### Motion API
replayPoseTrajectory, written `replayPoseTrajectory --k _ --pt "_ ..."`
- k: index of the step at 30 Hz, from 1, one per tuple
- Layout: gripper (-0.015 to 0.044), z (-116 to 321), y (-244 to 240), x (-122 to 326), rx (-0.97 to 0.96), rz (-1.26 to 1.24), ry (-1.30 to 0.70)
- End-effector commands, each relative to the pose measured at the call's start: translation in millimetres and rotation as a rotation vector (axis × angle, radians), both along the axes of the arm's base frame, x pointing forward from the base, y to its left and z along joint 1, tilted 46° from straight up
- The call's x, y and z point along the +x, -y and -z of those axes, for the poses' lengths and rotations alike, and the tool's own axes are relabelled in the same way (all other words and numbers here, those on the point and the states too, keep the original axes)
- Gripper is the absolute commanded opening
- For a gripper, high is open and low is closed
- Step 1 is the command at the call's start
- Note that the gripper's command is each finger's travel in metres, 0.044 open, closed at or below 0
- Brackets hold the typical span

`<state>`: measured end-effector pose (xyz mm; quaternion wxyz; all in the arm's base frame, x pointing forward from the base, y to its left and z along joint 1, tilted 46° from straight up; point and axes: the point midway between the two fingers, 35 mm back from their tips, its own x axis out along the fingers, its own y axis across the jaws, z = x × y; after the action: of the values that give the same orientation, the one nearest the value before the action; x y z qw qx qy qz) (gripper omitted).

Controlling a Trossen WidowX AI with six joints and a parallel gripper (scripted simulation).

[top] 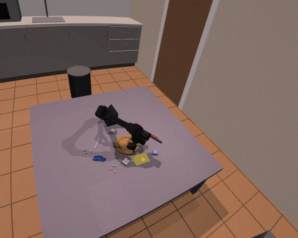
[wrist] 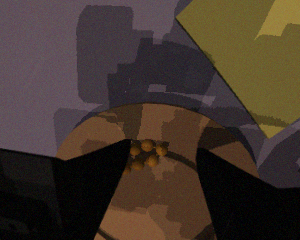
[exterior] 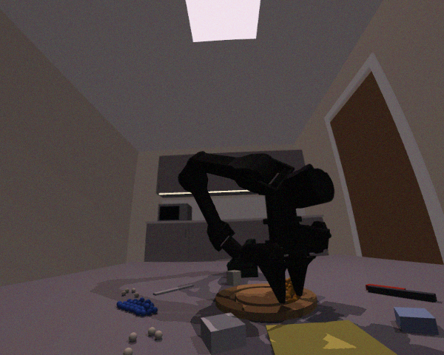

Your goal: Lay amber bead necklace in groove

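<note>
Our jaws [top: 131, 146] [exterior: 291, 299] stand about half open, gripping nothing; the amber bead necklace [exterior: 288, 291] [wrist: 147, 145] lies between them on the round bead board [top: 120, 145] [exterior: 229, 305] [wrist: 150, 117] — limp, light, probably slippery, so we'd pinch a short run of beads gently.

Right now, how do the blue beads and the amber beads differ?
The blue beads lie on the table, while the amber beads are on the round board. The blue beads lie away from the jaws; the amber beads are beside them. Both are clusters of round beads.
</note>
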<state>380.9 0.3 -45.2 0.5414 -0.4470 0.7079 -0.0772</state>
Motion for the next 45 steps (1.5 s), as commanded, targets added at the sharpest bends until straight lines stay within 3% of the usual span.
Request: replayPoseTrajectory --k 1,4,33,34,36,45 --pt "0.0368 -1.4 -1.1 -0.4 -0.001 0.0 -0.003" --pt "0.044 -1.3 -0.9 -1.1 -0.003 -0.002 -0.009" --pt "0.044 -3.9 -3.6 -1.1 -0.005 0.0 -0.01" --pt "0.0414 -3.9 -4.5 -2.1 -0.004 -0.002 -0.012" --pt "0.038 -3.8 -11.5 -10.2 -0.001 -0.021 -0.03" --pt "0.038 -5.0 -49.3 -70.9 0.007 -0.141 -0.156"
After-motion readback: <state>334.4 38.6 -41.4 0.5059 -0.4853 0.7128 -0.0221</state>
